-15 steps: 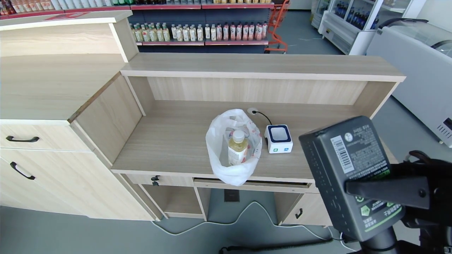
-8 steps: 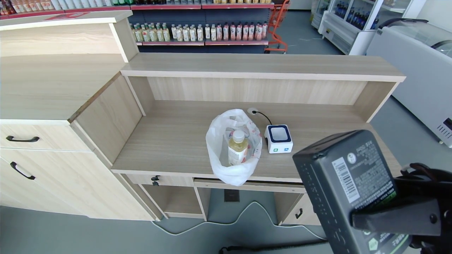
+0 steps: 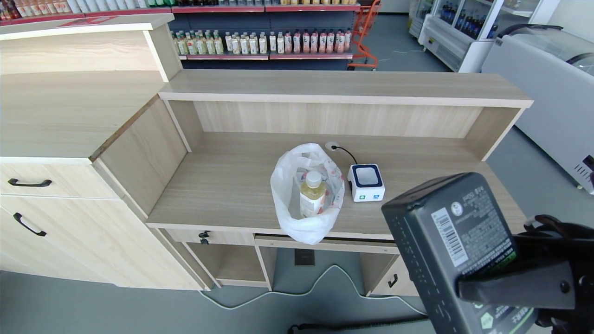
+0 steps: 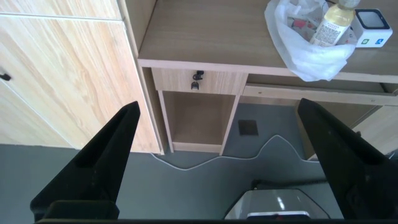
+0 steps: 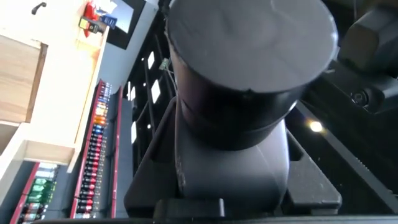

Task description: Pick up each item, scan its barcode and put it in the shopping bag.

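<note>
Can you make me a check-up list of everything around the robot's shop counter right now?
Surface: wooden counter, level.
Job's things: white shopping bag stands open, a bottle upright inside; white scanner beside it; dark grey container, barcode label facing the head camera.
Clutter: nothing seen.
Grippers: right gripper shut on the container, before the counter's right end; left gripper open, higher than the counter top.
Cables: black cable from scanner to a counter hole; white cable on floor.
Surroundings: drink shelves, freezers.

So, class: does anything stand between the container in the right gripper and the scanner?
Nothing visible does. The dark container, held by the right gripper, has only bare counter between it and the scanner; the shopping bag sits on the scanner's other side.
</note>
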Motion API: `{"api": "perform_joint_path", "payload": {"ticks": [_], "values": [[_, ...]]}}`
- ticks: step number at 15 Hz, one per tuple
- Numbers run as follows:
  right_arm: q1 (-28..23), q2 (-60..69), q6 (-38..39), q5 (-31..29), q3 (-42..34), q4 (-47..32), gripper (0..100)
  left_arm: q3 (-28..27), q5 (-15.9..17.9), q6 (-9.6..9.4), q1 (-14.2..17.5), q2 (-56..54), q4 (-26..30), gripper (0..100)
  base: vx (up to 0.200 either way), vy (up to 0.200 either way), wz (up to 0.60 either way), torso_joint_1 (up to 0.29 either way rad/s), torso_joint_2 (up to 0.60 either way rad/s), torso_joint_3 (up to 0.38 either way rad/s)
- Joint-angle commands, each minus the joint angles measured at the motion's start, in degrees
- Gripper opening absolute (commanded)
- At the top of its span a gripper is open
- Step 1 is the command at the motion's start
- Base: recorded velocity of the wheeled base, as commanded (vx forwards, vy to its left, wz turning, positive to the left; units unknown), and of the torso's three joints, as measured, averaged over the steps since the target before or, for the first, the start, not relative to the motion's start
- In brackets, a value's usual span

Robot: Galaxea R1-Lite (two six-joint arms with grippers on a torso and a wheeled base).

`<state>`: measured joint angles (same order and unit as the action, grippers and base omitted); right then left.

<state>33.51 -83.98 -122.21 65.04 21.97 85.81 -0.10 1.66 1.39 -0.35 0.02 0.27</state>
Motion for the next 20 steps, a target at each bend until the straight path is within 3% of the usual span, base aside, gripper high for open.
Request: {"api": "perform_joint_path", "payload": {"ticks": [1, 3, 4, 7, 9, 10, 11, 13, 16, 17, 18, 20], "values": [[0.1, -0.2, 0.1, 0.0, 0.0, 0.0, 0, 0.0, 0.0, 0.02, 0.0, 0.0, 0.0, 100, 0.0, 0.0, 0.0, 0.0, 0.0, 0.0], [0.1, 0.3, 1.0, -0.1, 0.1, -1.6, 0, 0.0, 0.0, 0.02, 0.0, 0.0, 0.0, 100, 0.0, 0.0, 0.0, 0.0, 0.0, 0.0], [-0.1, 0.5, 7.0, -1.2, 0.6, -4.3, 0, 0.0, 0.0, 0.02, 0.0, 0.0, 0.0, 100, 0.0, 0.0, 0.0, 0.0, 0.0, 0.0], [-5.8, 2.8, 43.9, -26.1, 1.2, -25.3, 0, 0.0, 0.0, 0.02, 0.0, 0.0, 0.0, 100, 0.0, 0.0, 0.0, 0.0, 0.0, 0.0], [-22.0, 5.5, 62.4, -35.8, 0.9, -26.8, 0, 0.0, 0.0, 0.02, 0.0, 0.0, 0.0, 100, 0.0, 0.0, 0.0, 0.0, 0.0, 0.0], [-27.8, 5.8, 66.1, -36.5, 0.8, -27.4, 0, 0.0, 0.0, 0.02, 0.0, 0.0, 0.0, 100, 0.0, 0.0, 0.0, 0.0, 0.0, 0.0], [-36.8, 5.8, 71.1, -36.5, 0.2, -29.8, 0, 0.0, 0.0, 0.02, 0.0, 0.0, 0.0, 100, 0.0, 0.0, 0.0, 0.0, 0.0, 0.0], [-47.8, 5.1, 74.4, -36.4, 0.1, -33.2, 0, 0.0, 0.0, 0.02, 0.0, 0.0, 0.0, 100, 0.0, 0.0, 0.0, 0.0, 0.0, 0.0], [-56.9, 2.4, 75.0, -34.4, -0.1, -34.0, 0, 0.0, 0.0, 0.02, 0.0, 0.0, 0.0, 100, 0.0, 0.0, 0.0, 0.0, 0.0, 0.0], [-57.6, 1.9, 75.1, -33.3, -0.1, -33.7, 0, 0.0, 0.0, 0.02, 0.0, 0.0, 0.0, 100, 0.0, 0.0, 0.0, 0.0, 0.0, 0.0], [-60.0, 0.1, 76.0, -27.8, 0.3, -33.4, 0, 0.0, 0.0, 0.02, 0.0, 0.0, 0.0, 100, 0.0, 0.0, 0.0, 0.0, 0.0, 0.0], [-60.8, -1.6, 76.1, -25.7, 0.4, -31.1, 0, 0.0, 0.0, 0.02, 0.0, 0.0, 0.0, 100, 0.0, 0.0, 0.3, -0.001, 0.0, 0.001]]}}
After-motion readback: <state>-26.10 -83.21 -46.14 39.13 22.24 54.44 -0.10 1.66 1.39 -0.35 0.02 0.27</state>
